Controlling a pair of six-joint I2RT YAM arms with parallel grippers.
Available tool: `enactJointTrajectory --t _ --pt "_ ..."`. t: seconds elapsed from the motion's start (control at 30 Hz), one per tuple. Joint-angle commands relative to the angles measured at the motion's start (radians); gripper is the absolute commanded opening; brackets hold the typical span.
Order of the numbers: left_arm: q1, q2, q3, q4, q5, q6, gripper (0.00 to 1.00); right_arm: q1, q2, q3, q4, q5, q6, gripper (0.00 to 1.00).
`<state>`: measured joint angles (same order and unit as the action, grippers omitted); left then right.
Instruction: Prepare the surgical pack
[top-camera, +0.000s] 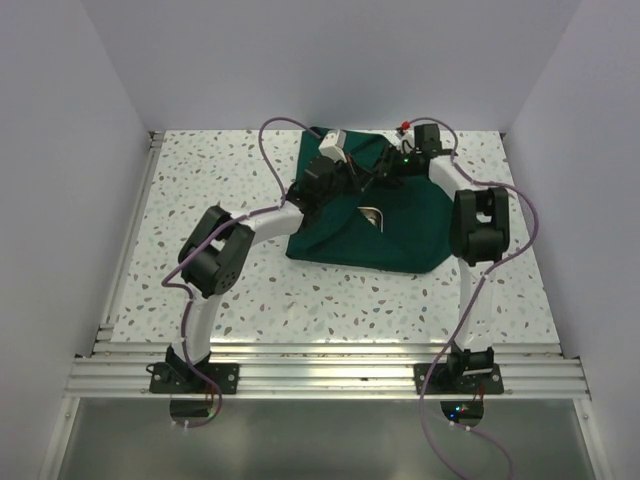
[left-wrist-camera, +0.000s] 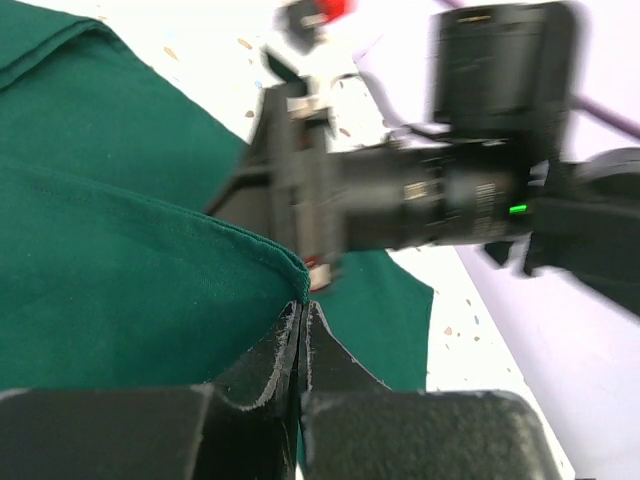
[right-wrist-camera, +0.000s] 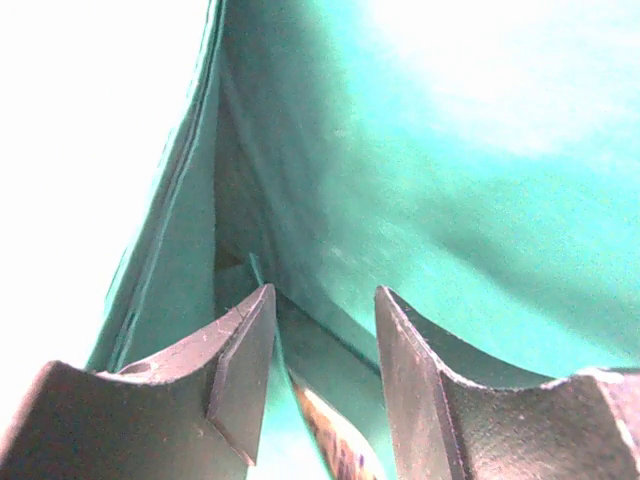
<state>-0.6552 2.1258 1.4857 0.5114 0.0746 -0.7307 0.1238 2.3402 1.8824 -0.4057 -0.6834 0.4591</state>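
Lying toward the far right of the white speckled stone-pattern table (top-camera: 220, 170), the dark green matte fabric sheet (top-camera: 400, 235) is rumpled, with its near-left part drawn up off the surface. Near its middle a small shiny rectangular steel tray (top-camera: 372, 216) shows through a gap in the folds. Both arms reach over the sheet's far edge, the left one from the near left and the right one from the near right.

The left gripper (left-wrist-camera: 302, 305) has its two black fingers pressed together on a hemmed corner of the sheet, which rises in a taut ridge from the tips. The right arm's dark wrist crosses just beyond it, blurred.

The right gripper (right-wrist-camera: 325, 295) has its fingers spread apart, pointing into a deep crease of green fabric. A thin folded edge runs between them, touching neither pad as far as can be seen.
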Motion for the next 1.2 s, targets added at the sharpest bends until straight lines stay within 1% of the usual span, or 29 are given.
enactJointTrajectory --t 0.0,0.17,0.23,0.27,0.33,0.37,0.4,0.43,0.5,0.57,0.67,0.7,0.77,0.8,0.87,0.9,0.93,1.03,1.07,1.17 --pt "-0.001 -0.026 -0.013 0.096 0.014 -0.012 0.00 -0.045 -0.149 -0.074 0.045 0.102 0.055 0.48" --pt "-0.009 -0.010 -0.008 0.107 0.027 -0.024 0.00 -0.095 -0.263 -0.213 0.100 0.176 0.093 0.50" --pt "-0.011 -0.006 -0.010 0.111 0.030 -0.029 0.02 -0.108 -0.292 -0.264 0.119 0.209 0.102 0.50" --pt "-0.012 -0.003 -0.011 0.114 0.037 -0.032 0.07 -0.113 -0.317 -0.279 0.123 0.235 0.104 0.50" --pt "-0.014 0.006 -0.015 0.131 0.053 -0.048 0.12 -0.122 -0.352 -0.319 0.136 0.265 0.108 0.50" --pt "-0.015 0.009 -0.015 0.137 0.057 -0.055 0.20 -0.121 -0.366 -0.333 0.139 0.284 0.115 0.50" --pt "-0.017 0.014 -0.013 0.147 0.063 -0.062 0.26 -0.122 -0.380 -0.362 0.149 0.295 0.116 0.50" --pt "-0.021 0.022 -0.002 0.145 0.073 -0.065 0.39 -0.121 -0.410 -0.379 0.154 0.306 0.118 0.50" --pt "-0.024 0.028 0.022 0.118 0.091 -0.055 0.48 -0.151 -0.442 -0.437 0.171 0.344 0.121 0.51" --pt "-0.024 0.028 0.065 0.086 0.112 -0.039 0.55 -0.154 -0.482 -0.477 0.195 0.360 0.125 0.54" --pt "-0.021 -0.015 0.071 0.053 0.136 -0.009 0.57 -0.161 -0.499 -0.528 0.228 0.323 0.139 0.57" --pt "-0.021 -0.050 0.067 0.033 0.136 0.013 0.58 -0.161 -0.493 -0.534 0.232 0.268 0.142 0.58" --pt "-0.015 -0.085 0.058 0.000 0.134 0.042 0.59 -0.161 -0.480 -0.534 0.251 0.211 0.162 0.59" --pt "-0.012 -0.102 0.058 -0.066 0.126 0.066 0.59 -0.161 -0.466 -0.539 0.277 0.185 0.176 0.65" --pt "0.011 -0.148 0.044 -0.132 0.116 0.079 0.59 -0.159 -0.450 -0.552 0.315 0.134 0.219 0.68" --pt "0.022 -0.165 0.027 -0.170 0.114 0.080 0.59 -0.155 -0.429 -0.551 0.320 0.122 0.231 0.69" --pt "0.043 -0.202 -0.022 -0.181 0.113 0.080 0.58 -0.150 -0.418 -0.549 0.321 0.099 0.240 0.71" --pt "0.081 -0.282 -0.134 -0.208 0.087 0.102 0.58 -0.131 -0.394 -0.546 0.321 0.107 0.262 0.76" --pt "0.088 -0.300 -0.159 -0.215 0.073 0.109 0.58 -0.106 -0.386 -0.545 0.320 0.113 0.271 0.76" --pt "0.100 -0.365 -0.232 -0.257 0.015 0.149 0.58 -0.085 -0.346 -0.540 0.338 0.119 0.305 0.74"
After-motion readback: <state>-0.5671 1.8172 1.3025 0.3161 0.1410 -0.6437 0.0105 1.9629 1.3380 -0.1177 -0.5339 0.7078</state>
